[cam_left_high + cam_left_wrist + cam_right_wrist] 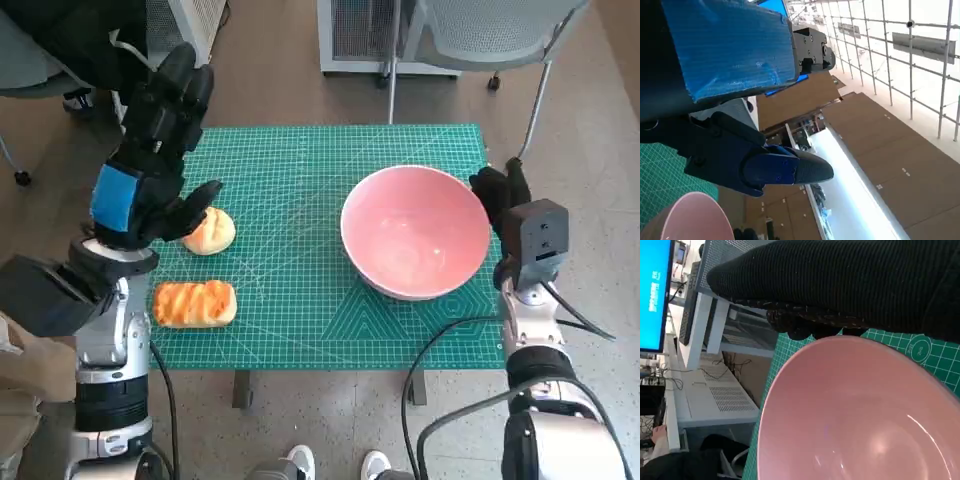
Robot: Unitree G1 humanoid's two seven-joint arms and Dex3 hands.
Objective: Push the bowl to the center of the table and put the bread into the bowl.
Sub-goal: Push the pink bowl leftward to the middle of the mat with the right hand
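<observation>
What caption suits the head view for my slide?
Right hand at the pink bowl's rim; left hand raised above two breads.

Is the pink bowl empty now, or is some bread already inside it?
Empty: the pink bowl shows only its bare inside, and both breads lie on the mat.

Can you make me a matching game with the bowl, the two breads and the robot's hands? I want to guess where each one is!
Things:
1. pink bowl
2. round bread
3. long striped bread
4. right hand

Places:
A. near the table's front left corner
B. at the bowl's right rim
C. on the right half of the green mat
D. just under the left hand's fingers

Pairs: 1-C, 2-D, 3-A, 4-B
</observation>
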